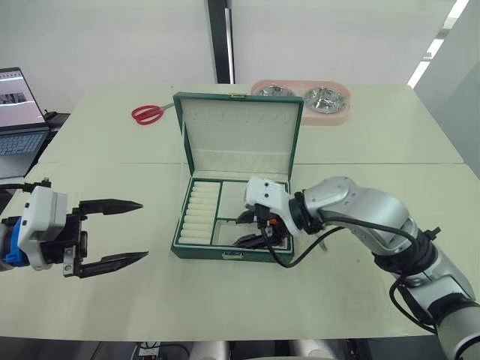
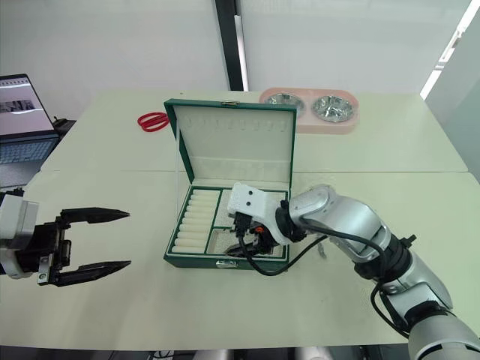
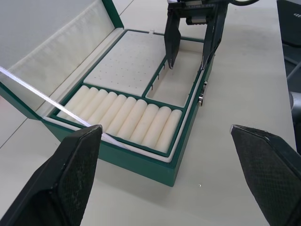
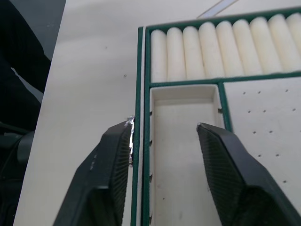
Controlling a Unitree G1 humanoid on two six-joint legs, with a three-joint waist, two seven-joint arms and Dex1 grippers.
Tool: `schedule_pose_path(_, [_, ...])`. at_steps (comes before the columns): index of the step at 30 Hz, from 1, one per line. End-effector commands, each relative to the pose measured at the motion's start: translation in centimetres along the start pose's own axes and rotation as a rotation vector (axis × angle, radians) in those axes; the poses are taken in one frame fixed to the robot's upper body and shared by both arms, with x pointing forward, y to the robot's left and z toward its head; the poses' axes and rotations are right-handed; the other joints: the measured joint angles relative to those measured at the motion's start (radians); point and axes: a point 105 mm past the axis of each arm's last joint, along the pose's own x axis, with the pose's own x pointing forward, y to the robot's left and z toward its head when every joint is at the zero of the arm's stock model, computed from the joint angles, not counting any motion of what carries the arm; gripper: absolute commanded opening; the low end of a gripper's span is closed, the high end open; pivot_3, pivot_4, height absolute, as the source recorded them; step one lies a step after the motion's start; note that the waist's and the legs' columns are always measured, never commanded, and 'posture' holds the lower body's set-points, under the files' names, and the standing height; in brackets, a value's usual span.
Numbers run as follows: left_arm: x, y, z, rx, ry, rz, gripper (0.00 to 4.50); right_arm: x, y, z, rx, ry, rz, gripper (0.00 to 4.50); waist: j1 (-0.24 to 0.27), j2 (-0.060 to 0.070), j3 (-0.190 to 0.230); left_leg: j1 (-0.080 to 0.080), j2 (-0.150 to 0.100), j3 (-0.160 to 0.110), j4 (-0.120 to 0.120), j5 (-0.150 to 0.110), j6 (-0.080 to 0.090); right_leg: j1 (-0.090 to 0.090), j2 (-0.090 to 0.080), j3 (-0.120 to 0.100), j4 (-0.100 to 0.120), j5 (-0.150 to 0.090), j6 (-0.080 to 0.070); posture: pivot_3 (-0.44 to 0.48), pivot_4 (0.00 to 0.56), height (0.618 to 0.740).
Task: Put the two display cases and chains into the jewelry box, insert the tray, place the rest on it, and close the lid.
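Tray seated in the jewelry box; nothing is being placed on it.

The tray (image 3: pixel 141 94) is seen inside the jewelry box (image 1: pixel 225 253) at table centre, with the lid (image 1: pixel 240 131) raised at 12 o'clock. The right gripper (image 1: pixel 251 229) is held over the tray's front compartment, its fingers (image 4: pixel 110 165) spread moderately, and nothing can be made out between them. The left gripper (image 1: pixel 112 232) hovers wide open and empty at 9 o'clock of the box. By judgement, a grasp in the box by the right gripper is called for next, then the lid's closing.
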Motion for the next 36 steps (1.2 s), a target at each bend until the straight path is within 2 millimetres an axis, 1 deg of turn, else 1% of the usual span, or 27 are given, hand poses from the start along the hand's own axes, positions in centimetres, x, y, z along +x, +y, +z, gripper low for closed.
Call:
schedule_pose_path(1, [0.3, -0.1, 0.6, 0.029, -0.022, -0.006, 4.50, -0.6, -0.3, 1.2, -0.054, -0.048, -0.017, 3.50, 0.000, 0.000, 0.000, 0.000, 0.000, 0.000, 0.000, 0.000, 0.000, 0.000, 0.000, 0.000, 0.000, 0.000, 0.000, 0.000, 0.150, 0.740])
schedule_pose_path(4, [0.3, 0.0, 0.6, 0.032, -0.029, 0.004, 4.50, -0.5, -0.9, 1.3, -0.100, -0.063, -0.061, 4.47, 0.000, 0.000, 0.000, 0.000, 0.000, 0.000, 0.000, 0.000, 0.000, 0.000, 0.000, 0.000, 0.000, 0.000, 0.000, 0.000, 0.150, 0.740])
schedule_pose_path(8, [0.0, 0.2, 0.1, 0.028, -0.015, 0.016, 4.50, -0.1, -1.4, 1.3, -0.138, -0.081, -0.084, 4.47, 0.000, 0.000, 0.000, 0.000, 0.000, 0.000, 0.000, 0.000, 0.000, 0.000, 0.000, 0.000, 0.000, 0.000, 0.000, 0.000, 0.150, 0.740])
schedule_pose_path(12, [0.0, 0.4, 0.0, 0.032, -0.013, 0.018, 4.50, 0.8, -1.4, 2.5, -0.129, -0.157, -0.068, 4.47, -0.001, 0.000, 0.000, 0.000, 0.000, 0.000, 0.000, 0.000, 0.000, 0.000, 0.000, 0.000, 0.000, 0.000, 0.000, 0.000, 0.150, 0.740])
schedule_pose_path(15, [-0.1, 0.5, -0.1, 0.034, -0.011, 0.019, 4.50, 1.5, -1.7, 3.4, -0.128, -0.190, -0.067, 3.83, -0.001, 0.000, 0.000, 0.000, 0.000, 0.000, 0.000, 0.000, 0.000, 0.000, 0.000, 0.000, 0.000, 0.000, 0.000, 0.000, 0.150, 0.740])
schedule_pose_path(16, [-0.1, 0.5, -0.2, 0.036, -0.011, 0.019, 4.50, 1.9, -1.9, 3.7, -0.116, -0.198, -0.072, 3.53, -0.001, 0.000, 0.000, 0.000, 0.000, 0.000, 0.000, 0.000, 0.000, 0.000, 0.000, 0.000, 0.000, 0.000, 0.000, 0.000, 0.150, 0.740])
schedule_pose_path(17, [0.0, 0.5, -0.2, 0.037, -0.011, 0.019, 4.50, 2.3, -2.1, 3.9, -0.108, -0.201, -0.074, 3.10, -0.001, 0.000, 0.000, 0.000, 0.000, 0.000, 0.000, 0.000, 0.000, 0.000, 0.000, 0.000, 0.000, 0.000, 0.000, 0.000, 0.150, 0.740])
schedule_pose_path(19, [0.0, 0.5, -0.2, 0.040, -0.011, 0.018, 4.50, 3.1, -2.5, 3.9, -0.093, -0.192, -0.080, 2.44, -0.001, 0.000, 0.000, 0.000, 0.000, 0.000, 0.000, 0.000, 0.000, 0.000, 0.000, 0.000, 0.000, 0.000, 0.000, 0.000, 0.150, 0.740])
schedule_pose_path(22, [0.2, 0.5, -0.1, 0.044, -0.014, 0.016, 4.50, 3.8, -3.6, 3.3, -0.071, -0.175, -0.104, 1.68, -0.001, 0.000, 0.000, 0.000, 0.000, 0.000, 0.000, 0.000, 0.000, -0.001, 0.000, 0.000, 0.001, 0.000, 0.000, 0.000, 0.150, 0.740])
schedule_pose_path(24, [0.2, 0.5, 0.0, 0.045, -0.015, 0.016, 4.50, 3.9, -4.3, 3.0, -0.062, -0.170, -0.119, 1.20, -0.001, 0.000, 0.000, 0.000, 0.000, 0.000, 0.000, 0.000, 0.000, -0.001, 0.000, 0.000, 0.001, 0.000, 0.000, 0.000, 0.150, 0.740])
schedule_pose_path(26, [0.2, 0.5, 0.0, 0.046, -0.018, 0.018, 4.50, 3.4, -5.0, 2.6, -0.069, -0.166, -0.135, 0.68, 0.000, 0.000, 0.000, 0.000, 0.000, 0.000, 0.000, 0.000, 0.000, -0.001, 0.000, 0.000, 0.001, 0.000, 0.000, 0.000, 0.150, 0.740])
schedule_pose_path(28, [0.3, 0.5, 0.0, 0.047, -0.020, 0.019, 4.50, 3.0, -5.3, 2.4, -0.075, -0.167, -0.136, 0.19, -0.001, 0.000, 0.000, 0.000, 0.000, 0.001, 0.000, 0.000, 0.000, -0.001, 0.000, 0.000, 0.000, 0.000, 0.000, 0.000, 0.150, 0.740])
schedule_pose_path(29, [0.3, 0.5, 0.0, 0.047, -0.021, 0.020, 4.50, 2.7, -5.3, 2.4, -0.075, -0.176, -0.130, 0.01, -0.001, 0.000, 0.000, 0.000, 0.000, 0.001, 0.000, 0.000, 0.000, -0.001, 0.000, 0.000, 0.000, 0.000, 0.000, 0.000, 0.150, 0.740])
schedule_pose_path(34, [0.3, 0.6, 0.1, 0.048, -0.032, 0.025, 4.50, 1.2, -5.8, 2.4, -0.043, -0.227, -0.141, 0.01, 0.000, 0.000, 0.000, 0.000, 0.000, 0.001, 0.000, 0.000, 0.000, -0.001, 0.000, 0.000, 0.001, 0.000, 0.000, 0.000, 0.150, 0.740])
schedule_pose_path(36, [0.4, 0.6, 0.1, 0.048, -0.035, 0.025, 4.50, 1.0, -6.3, 2.0, -0.036, -0.217, -0.163, 0.01, 0.000, 0.000, 0.000, 0.000, 0.000, 0.001, 0.000, 0.000, 0.000, -0.001, 0.000, 0.000, 0.001, 0.000, 0.000, 0.000, 0.150, 0.740])
